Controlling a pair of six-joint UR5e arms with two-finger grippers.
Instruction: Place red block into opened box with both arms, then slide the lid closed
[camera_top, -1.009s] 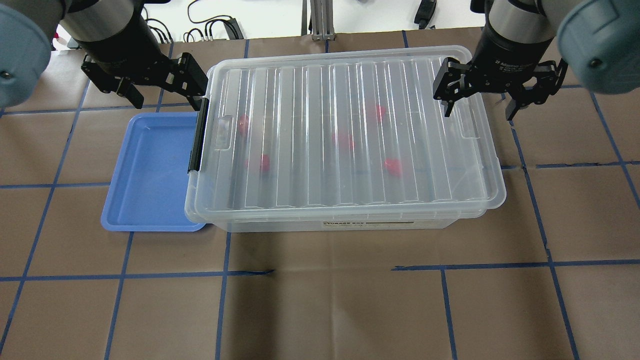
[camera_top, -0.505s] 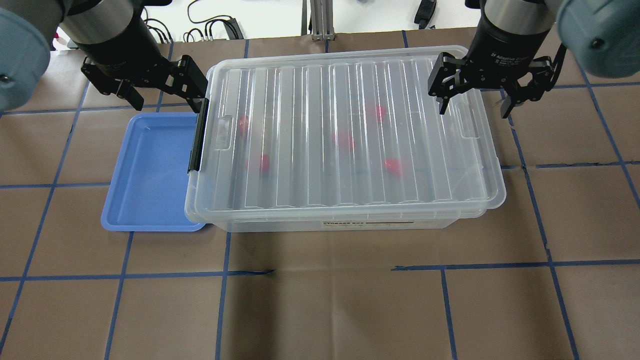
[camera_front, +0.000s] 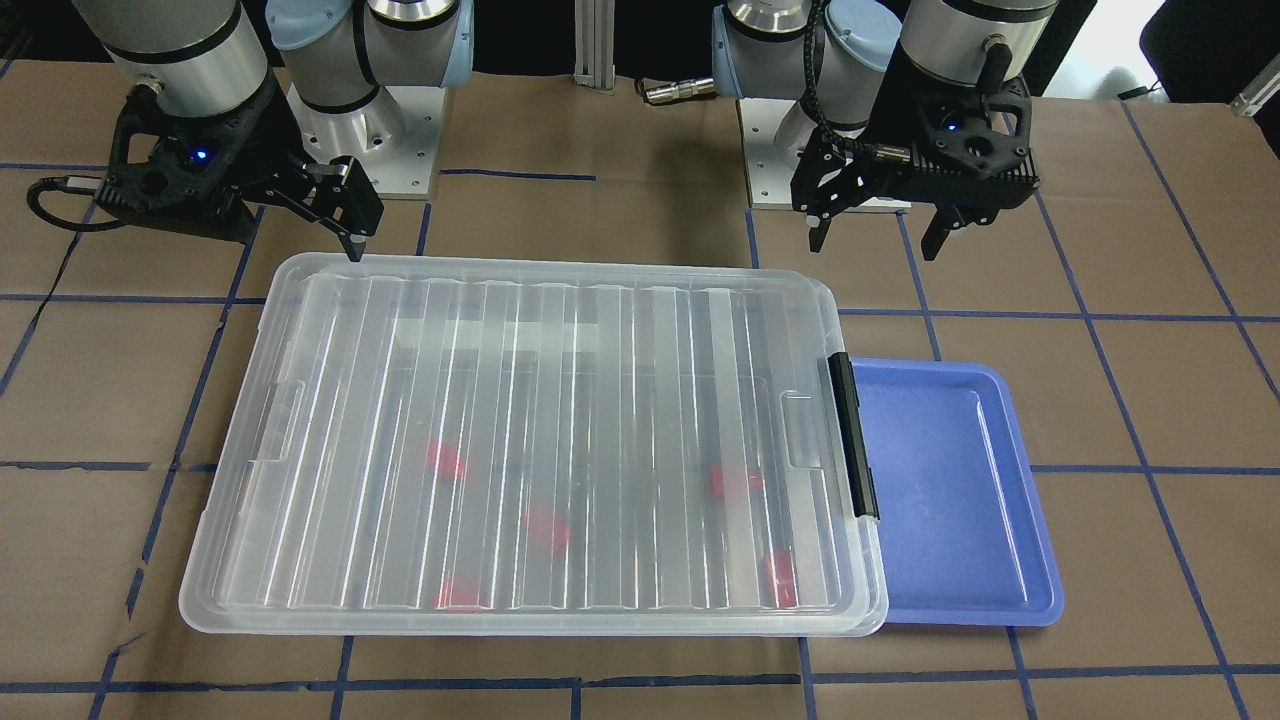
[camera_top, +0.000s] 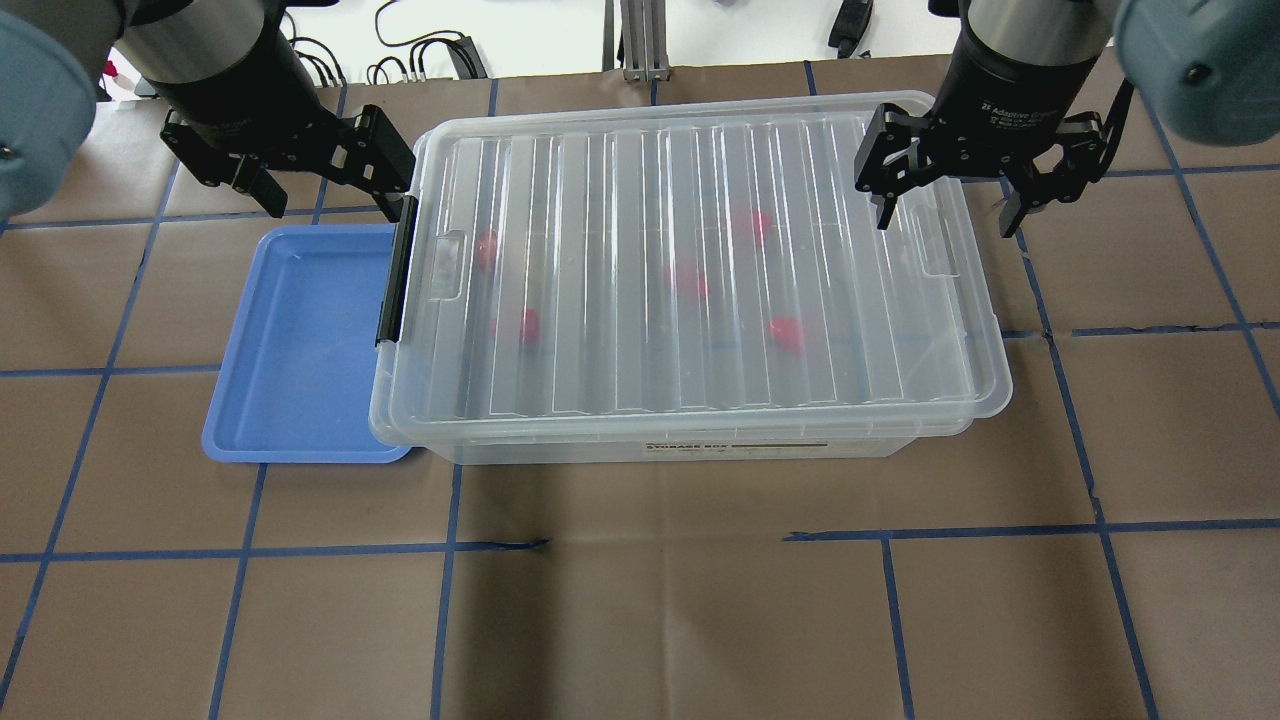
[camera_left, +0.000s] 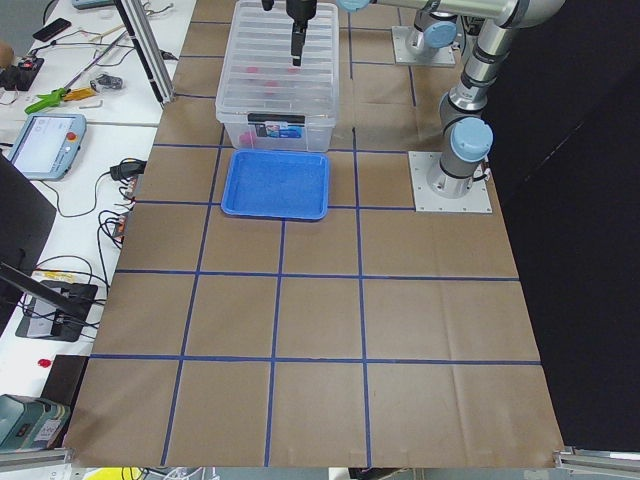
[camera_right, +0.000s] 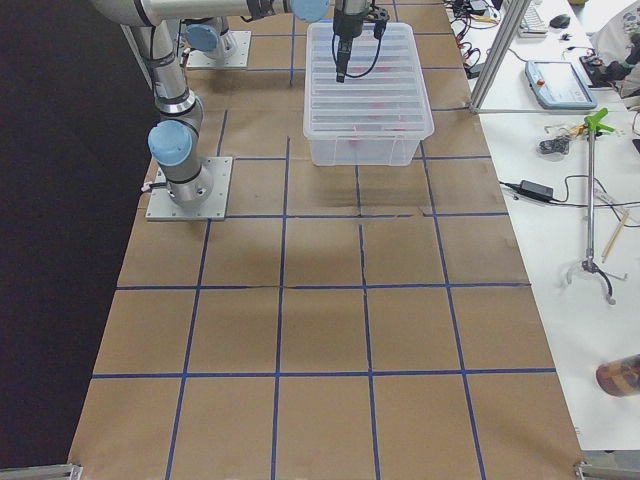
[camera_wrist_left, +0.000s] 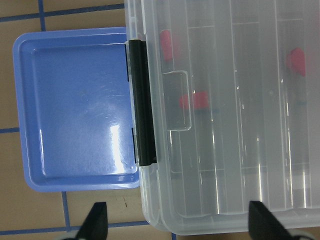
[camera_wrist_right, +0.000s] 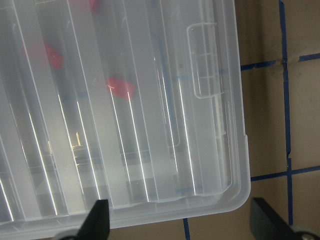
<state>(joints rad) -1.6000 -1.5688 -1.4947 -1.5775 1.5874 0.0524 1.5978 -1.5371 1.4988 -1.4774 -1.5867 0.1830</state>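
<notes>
The clear box (camera_top: 700, 452) stands mid-table with its black latch bar (camera_top: 396, 270) on the left end. The ribbed lid (camera_top: 640, 180) lies flat over it and overhangs a little at the right end. Several red blocks show blurred through the lid, one of them the red block (camera_top: 787, 333). My left gripper (camera_top: 322, 185) hovers open at the box's far-left corner, above the lid (camera_wrist_left: 225, 165). Over the far-right corner my right gripper (camera_top: 946, 212) hangs open, and its wrist view shows the lid's corner (camera_wrist_right: 220, 175) below. Neither gripper holds anything.
A blue tray (camera_top: 300, 340) lies against the box's latch end, with nothing in it. Brown paper with blue tape lines (camera_top: 650, 545) covers the table. Cables and a metal post (camera_top: 640, 40) sit at the far edge. The arm bases (camera_front: 360, 130) stand beyond the box.
My right gripper has shifted slightly up and left in the overhead view, staying open. The left gripper, the lid and the box have hardly moved.
</notes>
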